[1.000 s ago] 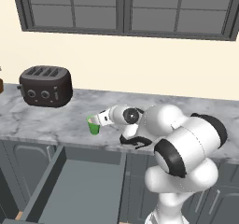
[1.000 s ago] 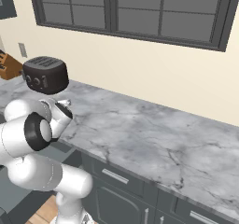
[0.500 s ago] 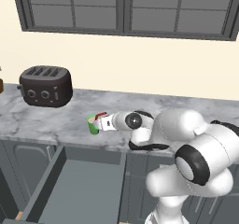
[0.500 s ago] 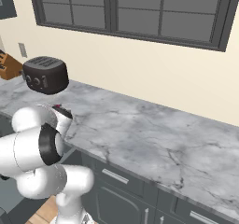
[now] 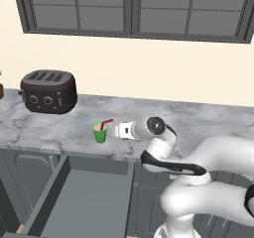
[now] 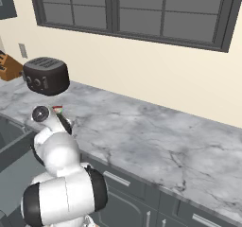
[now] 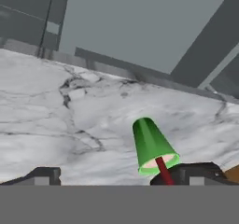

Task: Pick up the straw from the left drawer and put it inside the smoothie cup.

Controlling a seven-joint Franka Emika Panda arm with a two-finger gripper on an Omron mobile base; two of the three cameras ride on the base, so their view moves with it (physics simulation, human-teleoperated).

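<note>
The smoothie cup (image 5: 100, 132) stands upright on the grey marbled counter (image 5: 59, 128), near its front edge and well to the right of the black toaster (image 5: 48, 91). The straw (image 5: 104, 124) stands inside the cup, its red shaft leaning to the right and its bent tip projecting above the rim. In the hand view the cup (image 7: 152, 146) appears inverted (the camera is rolled with the hand), with the straw (image 7: 164, 171) emerging from the pinkish smoothie surface.

The pincer (image 5: 120, 130) is positioned just to the right of the cup, at cup height, pointing towards it. Its fingers stand fully apart and grip nothing; a small gap separates them from the cup. In the hand view the two dark fingertips (image 7: 41, 176) sit wide at either side of the lower edge, the right one directly beside the cup's rim.

The left drawer (image 5: 79, 202) is pulled out below the counter, in front of the cup; its flat grey bottom is visible between the low side walls.
</note>
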